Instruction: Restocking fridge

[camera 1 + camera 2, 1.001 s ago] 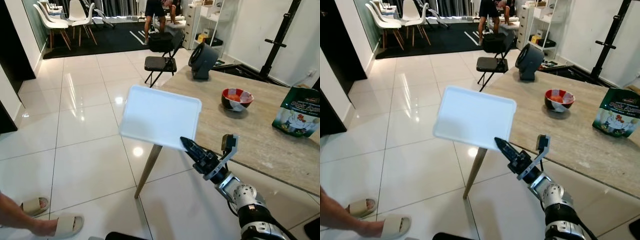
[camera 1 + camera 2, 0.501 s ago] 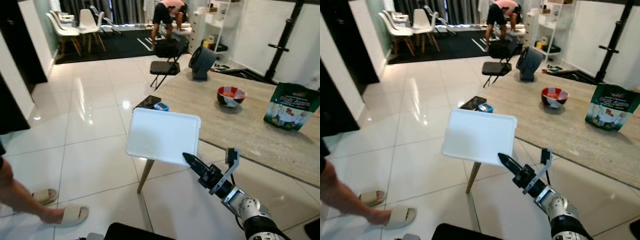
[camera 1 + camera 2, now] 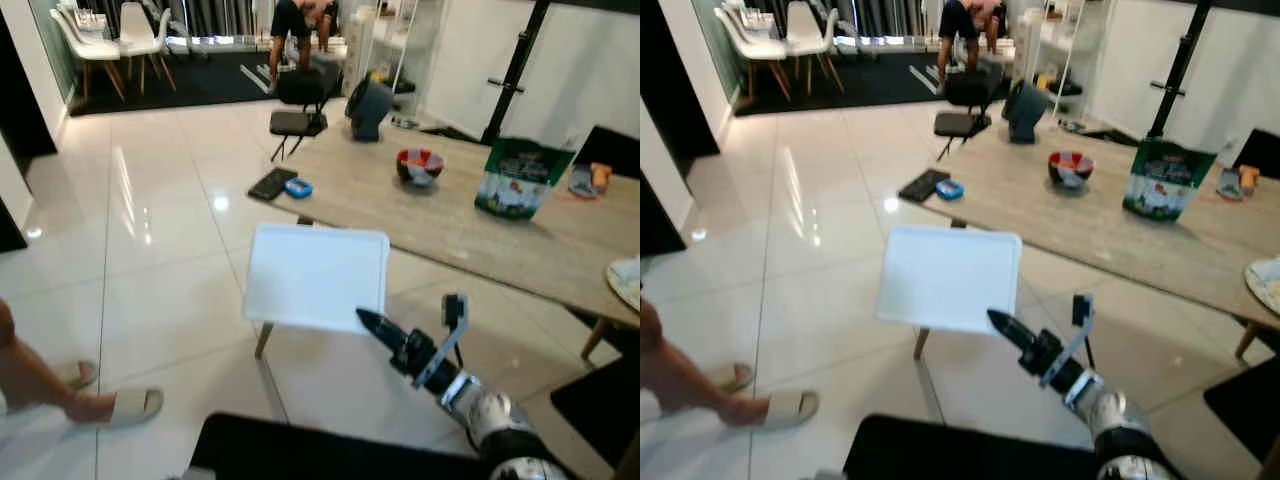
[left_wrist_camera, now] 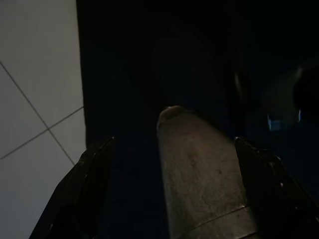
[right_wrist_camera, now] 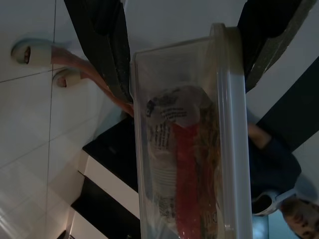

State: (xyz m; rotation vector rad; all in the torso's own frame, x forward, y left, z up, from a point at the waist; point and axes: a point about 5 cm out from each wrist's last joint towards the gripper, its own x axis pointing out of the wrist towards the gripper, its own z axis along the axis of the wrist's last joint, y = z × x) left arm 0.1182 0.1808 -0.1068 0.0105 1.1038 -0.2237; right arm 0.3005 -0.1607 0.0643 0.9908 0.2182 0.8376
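Note:
My right gripper (image 3: 408, 312) is shut on a clear plastic container (image 3: 316, 276), held out in front of me above the tiled floor. From my head its pale, flat side faces me. In the right wrist view the container (image 5: 184, 149) runs between the two black fingers (image 5: 104, 50), and a printed food packet with a red stripe (image 5: 174, 164) lies inside it. In the dark left wrist view the left gripper (image 4: 179, 164) hangs low with its fingers spread apart and nothing between them.
A long wood-topped table (image 3: 450, 215) stands ahead on the right, bearing a bowl (image 3: 419, 165), a green bag (image 3: 515, 178), a fan (image 3: 368, 108) and a phone (image 3: 271, 184). A person's leg and slippers (image 3: 110, 404) are at my left. A folding chair (image 3: 297, 110) stands farther back.
My view has swung and pulled back, so more of the table shows to the right. The container stays in the right gripper. The person's leg at left has shifted.

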